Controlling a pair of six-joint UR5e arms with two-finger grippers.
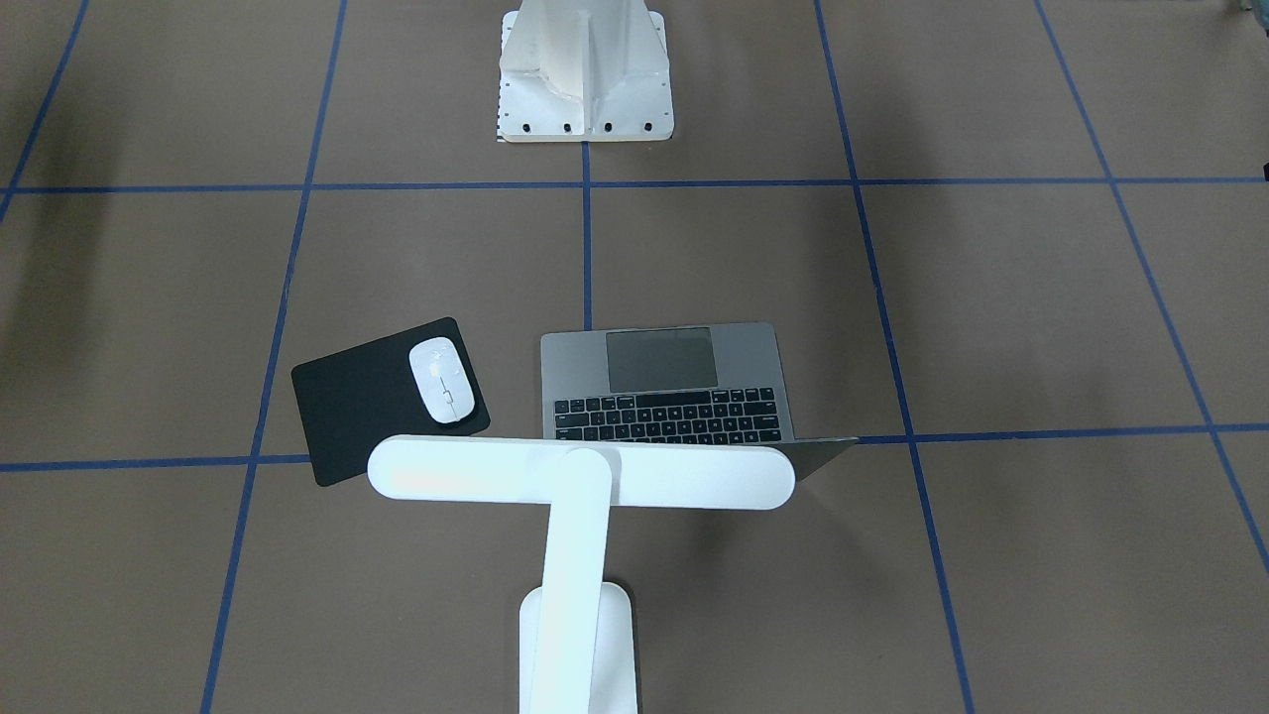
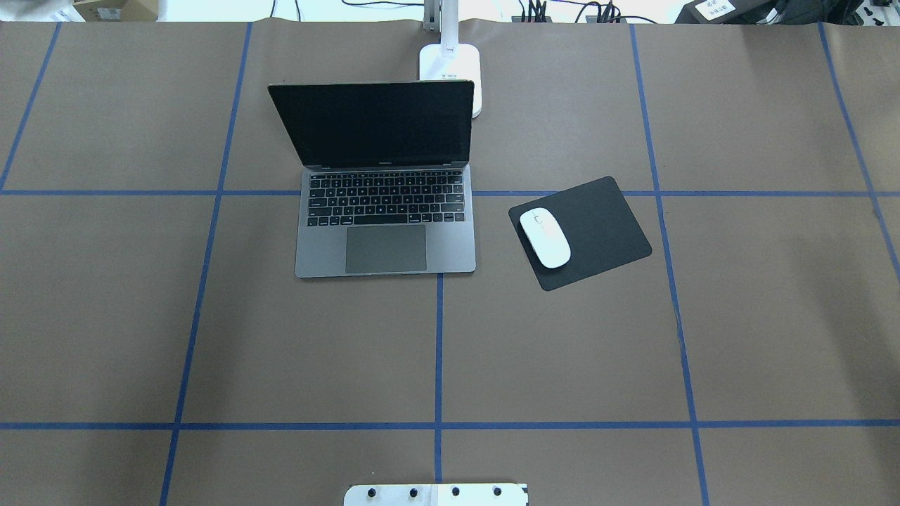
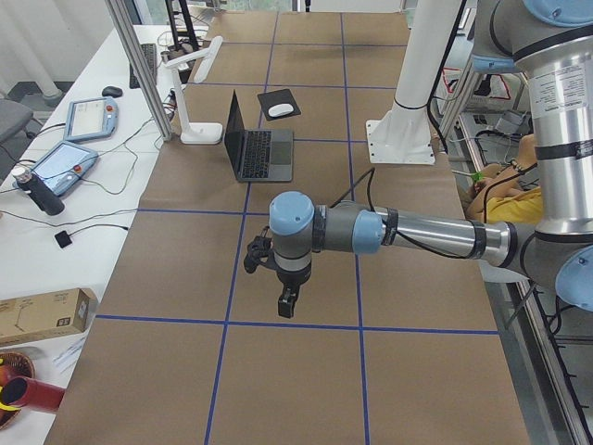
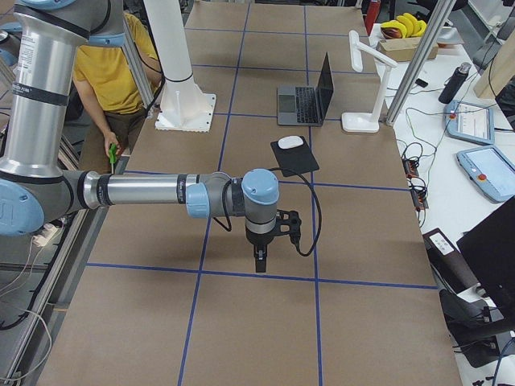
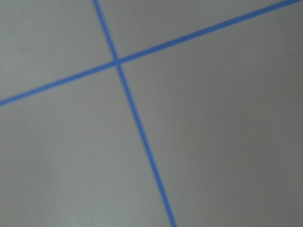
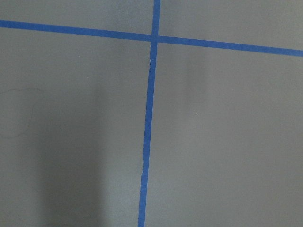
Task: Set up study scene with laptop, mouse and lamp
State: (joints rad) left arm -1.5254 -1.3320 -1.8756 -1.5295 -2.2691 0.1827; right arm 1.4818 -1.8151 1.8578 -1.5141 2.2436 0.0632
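Note:
The laptop [image 2: 385, 232] stands open in the table's far middle, screen dark, keyboard towards the robot. Right of it, the white mouse [image 2: 545, 237] lies on a black mat [image 2: 605, 218]. The lamp [image 1: 580, 472] stands behind the laptop, its bar head over the screen edge and its base [image 2: 450, 67] on the table's far rim. My left gripper [image 3: 288, 301] hangs above bare table far from these things; I cannot tell whether it is open or shut. My right gripper [image 4: 259, 261] hangs likewise at the other end, state also unclear. Both wrist views show only brown paper and blue tape.
The white pedestal [image 1: 585, 74] with bolt holes stands at the table's near-robot edge. A person in a yellow shirt [image 4: 121, 64] sits beside the robot. Tablets and cables [image 3: 65, 158] lie on the side bench beyond the table.

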